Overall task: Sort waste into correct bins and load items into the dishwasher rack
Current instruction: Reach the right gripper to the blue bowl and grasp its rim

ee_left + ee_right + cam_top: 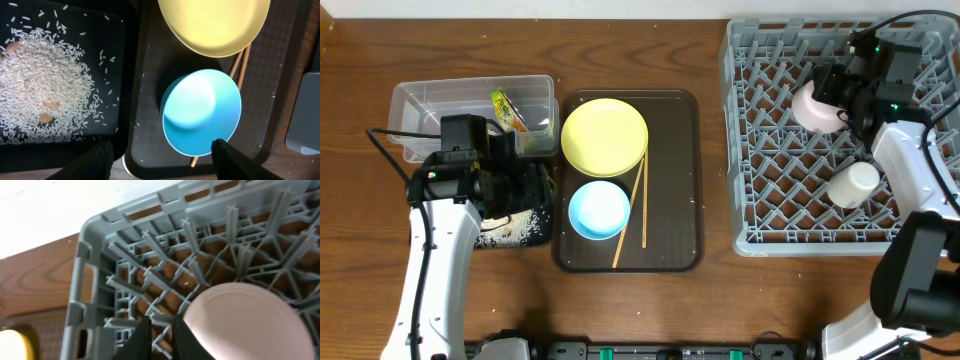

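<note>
1. The round light blue plastic bowl [200,112] sits upright on the near half of the large dark brown serving tray [675,180]. The round yellow plate [215,22] is on the tray's far half.
2. The left gripper [162,149] hangs by the middle of the tray's left edge, its fingers spread wide with nothing between them.
3. The bowl looks light, stiff and smooth-walled, so it is likely slippery. The rim seems the best hold, with one finger inside and one outside, at the side nearest the tray's left edge.
4. Two thin wooden chopsticks [642,210] lie on the tray's right half, and one runs along the bowl's right edge. Lifting straight up should avoid dragging them.
5. Just left of the tray, the shallow black rectangular tray [114,40] holds loose white rice grains [40,85].
6. Well right of the tray, the large grey lattice dishwasher rack [732,150] holds a pale pink bowl [245,325] and a small white cup [852,183].
7. The right gripper [162,334] is at the pink bowl's edge, its fingers close together. I cannot tell whether they pinch the rim.
</note>
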You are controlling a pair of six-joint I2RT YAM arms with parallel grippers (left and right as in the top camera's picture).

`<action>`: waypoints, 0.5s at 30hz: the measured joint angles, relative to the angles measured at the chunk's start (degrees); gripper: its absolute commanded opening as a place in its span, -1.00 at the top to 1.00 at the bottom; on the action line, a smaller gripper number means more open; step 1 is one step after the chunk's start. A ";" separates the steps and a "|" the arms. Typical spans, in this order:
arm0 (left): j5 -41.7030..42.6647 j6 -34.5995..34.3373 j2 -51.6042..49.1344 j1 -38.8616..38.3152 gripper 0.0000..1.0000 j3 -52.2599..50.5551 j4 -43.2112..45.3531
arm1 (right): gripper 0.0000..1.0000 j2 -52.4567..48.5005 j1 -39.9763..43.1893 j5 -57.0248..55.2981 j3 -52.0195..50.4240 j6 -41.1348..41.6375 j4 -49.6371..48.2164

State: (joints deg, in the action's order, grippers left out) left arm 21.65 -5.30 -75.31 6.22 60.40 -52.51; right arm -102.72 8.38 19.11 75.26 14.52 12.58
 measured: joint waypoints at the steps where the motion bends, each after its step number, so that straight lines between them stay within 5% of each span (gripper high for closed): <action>1: 0.00 0.00 0.00 0.00 -0.32 0.00 0.00 | 0.49 0.46 -0.04 0.61 0.00 -0.17 0.85; 9: -3.13 -1.01 0.00 0.00 -0.38 0.00 -1.90 | 0.27 8.70 -4.76 5.55 0.00 -5.90 10.51; 15: -14.58 -10.08 0.00 0.02 -0.54 0.00 -6.71 | 0.18 11.32 -16.41 7.26 0.07 -10.58 17.92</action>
State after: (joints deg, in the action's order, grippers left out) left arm 7.07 -15.38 -75.31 6.24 60.40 -59.22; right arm -91.39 -8.03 26.37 75.33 3.95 30.50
